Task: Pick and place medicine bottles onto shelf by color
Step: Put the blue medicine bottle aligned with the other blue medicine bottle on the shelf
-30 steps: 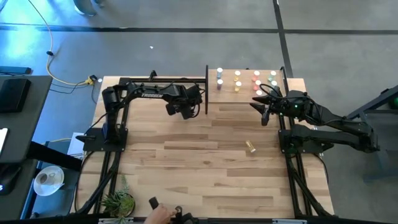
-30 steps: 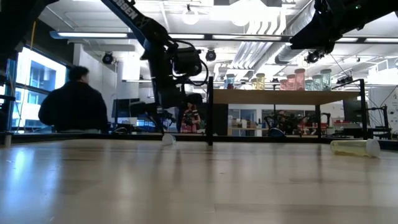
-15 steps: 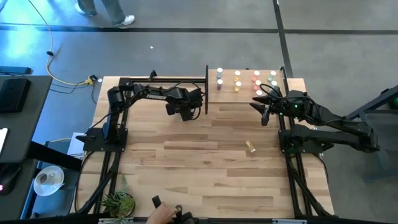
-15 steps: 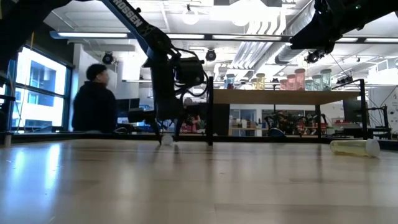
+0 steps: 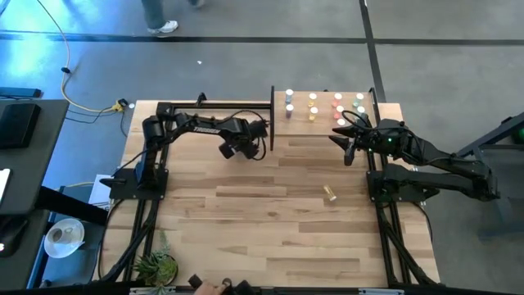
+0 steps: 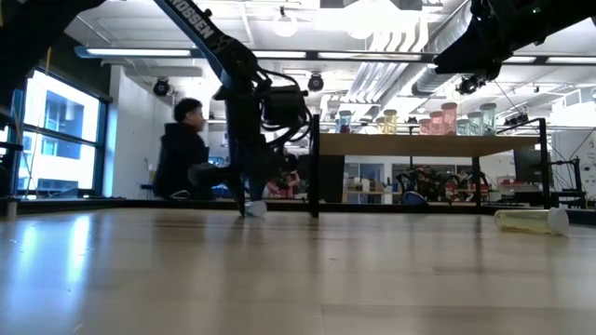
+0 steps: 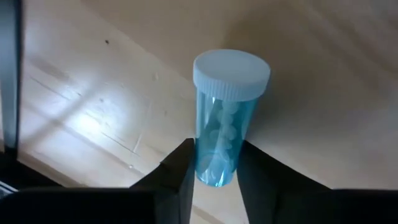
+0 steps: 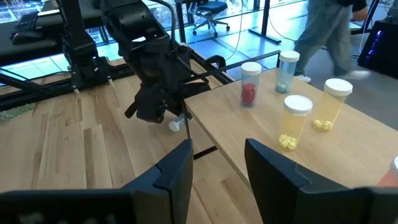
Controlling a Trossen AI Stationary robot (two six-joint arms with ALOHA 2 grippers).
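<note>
Nearest the low camera, on the plank tabletop (image 5: 270,213), a yellow bottle (image 5: 330,193) lies on its side, well apart from both arms. Farther back, just beside the shelf's black upright (image 5: 272,119), the left gripper (image 7: 213,177) is down at the table surface; its two dark fingers (image 7: 179,174) are closed narrowly on the lower body of a blue bottle (image 7: 225,121) with a white cap, pinching it from both sides. From the low view the bottle's white cap (image 6: 253,208) shows at the table by the gripper. To the other side, the right gripper (image 5: 345,142) hangs above the shelf's near edge, its fingers (image 8: 176,168) set moderately apart with nothing between them. Beyond it, the pale-wood shelf (image 5: 327,124) carries upright bottles in paired rows: blue (image 5: 289,102), yellow (image 5: 313,106), red (image 5: 339,107) and green (image 5: 359,105). Past the table, a person (image 6: 183,158) walks in the room behind.
</note>
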